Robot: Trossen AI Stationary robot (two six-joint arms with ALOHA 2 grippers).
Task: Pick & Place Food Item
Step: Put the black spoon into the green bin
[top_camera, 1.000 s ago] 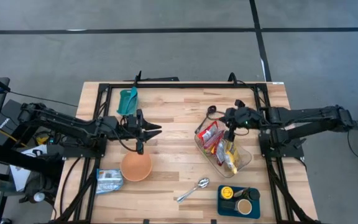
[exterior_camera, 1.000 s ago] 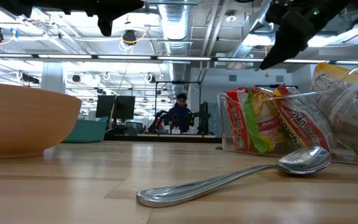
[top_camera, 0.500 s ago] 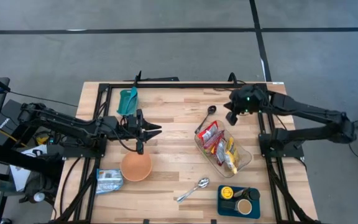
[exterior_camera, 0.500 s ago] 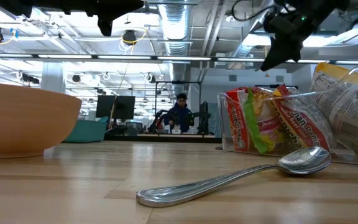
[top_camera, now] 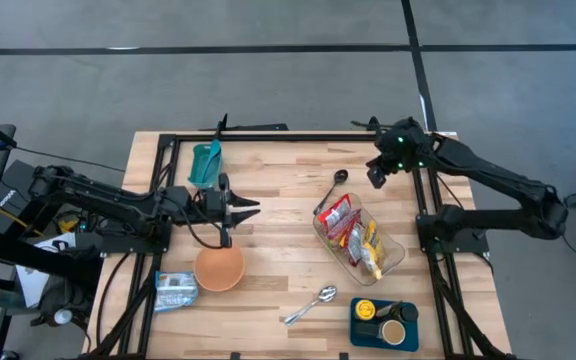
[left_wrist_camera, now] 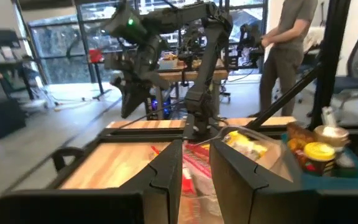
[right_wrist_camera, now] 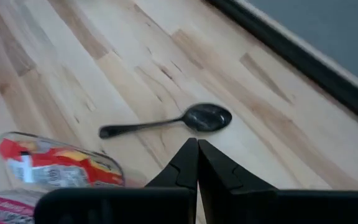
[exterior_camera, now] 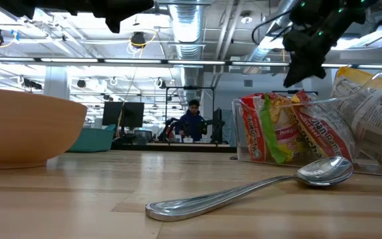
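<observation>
Red packets (exterior_camera: 277, 136), print possibly noodles, unreadable.

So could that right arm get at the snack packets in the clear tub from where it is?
Probably yes. The right gripper hangs shut just beyond the clear tub, whose top is open, with nothing above the snack packets.

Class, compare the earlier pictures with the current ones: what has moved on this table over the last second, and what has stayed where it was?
The right gripper, shut and empty, has moved away from the clear container of food packets and drawn back toward the table's far right corner, above the black spoon. The left gripper, orange bowl and silver spoon have not moved.
</observation>
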